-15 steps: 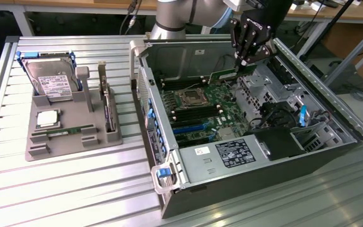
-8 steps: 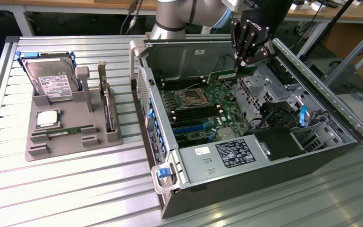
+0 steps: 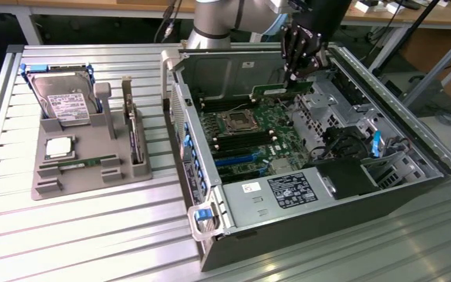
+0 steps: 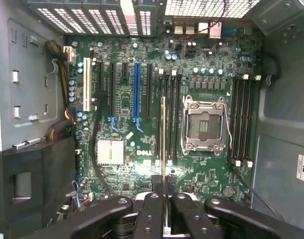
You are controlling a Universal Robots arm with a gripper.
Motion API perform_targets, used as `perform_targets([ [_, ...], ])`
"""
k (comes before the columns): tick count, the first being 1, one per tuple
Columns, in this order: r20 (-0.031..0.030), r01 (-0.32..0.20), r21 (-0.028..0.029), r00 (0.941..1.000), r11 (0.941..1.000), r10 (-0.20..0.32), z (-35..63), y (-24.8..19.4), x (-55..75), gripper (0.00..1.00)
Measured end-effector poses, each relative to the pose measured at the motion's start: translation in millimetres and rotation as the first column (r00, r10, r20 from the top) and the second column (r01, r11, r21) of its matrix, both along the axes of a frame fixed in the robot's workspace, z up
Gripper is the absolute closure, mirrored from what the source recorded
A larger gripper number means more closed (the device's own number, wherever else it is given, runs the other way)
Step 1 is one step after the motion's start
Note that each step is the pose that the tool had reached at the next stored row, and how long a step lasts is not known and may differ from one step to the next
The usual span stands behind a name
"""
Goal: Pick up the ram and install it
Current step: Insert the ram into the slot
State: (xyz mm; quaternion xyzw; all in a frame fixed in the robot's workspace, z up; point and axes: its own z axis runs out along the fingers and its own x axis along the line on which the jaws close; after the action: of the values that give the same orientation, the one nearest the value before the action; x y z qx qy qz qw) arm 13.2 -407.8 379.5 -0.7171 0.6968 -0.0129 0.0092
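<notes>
Motherboard (image 4: 211, 64) is showing white "DELL" lettering near the processor socket (image 4: 204, 124), off one corner, beside the silver heatsink (image 4: 110, 152). White sticker (image 4: 302, 168) on the case wall (image 4: 278, 149), well apart from the socket, is carrying dark print too small to read. Black label (image 3: 290, 191) on the metal cover (image 3: 237, 214) and hard drive (image 3: 65, 103) label are showing nothing legible.

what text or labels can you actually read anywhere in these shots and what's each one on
"DELL": white print on the motherboard
black label on the grey metal cover: too small to read
white sticker beside it: too small
hard drive label: blurred
white label on the case wall: unreadable
ram: edge-on, no text shows
</notes>
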Motion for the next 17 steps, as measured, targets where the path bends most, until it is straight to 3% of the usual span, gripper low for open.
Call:
perform_targets([
  [6, -0.0005, 0.020, 0.0000, 0.9998, 0.9998, -0.020, -6.0, 4.5, 0.0, 0.87],
  [8, -0.0007, 0.023, -0.0001, 0.9997, 0.9997, -0.023, -7.7, 4.6, 0.0, 0.87],
  [9, -0.0008, 0.023, -0.0002, 0.9997, 0.9997, -0.023, -13.7, 4.6, 0.0, 0.87],
  [17, -0.0007, 0.023, -0.0001, 0.9997, 0.9997, -0.023, -15.5, 4.6, 0.0, 0.87],
])
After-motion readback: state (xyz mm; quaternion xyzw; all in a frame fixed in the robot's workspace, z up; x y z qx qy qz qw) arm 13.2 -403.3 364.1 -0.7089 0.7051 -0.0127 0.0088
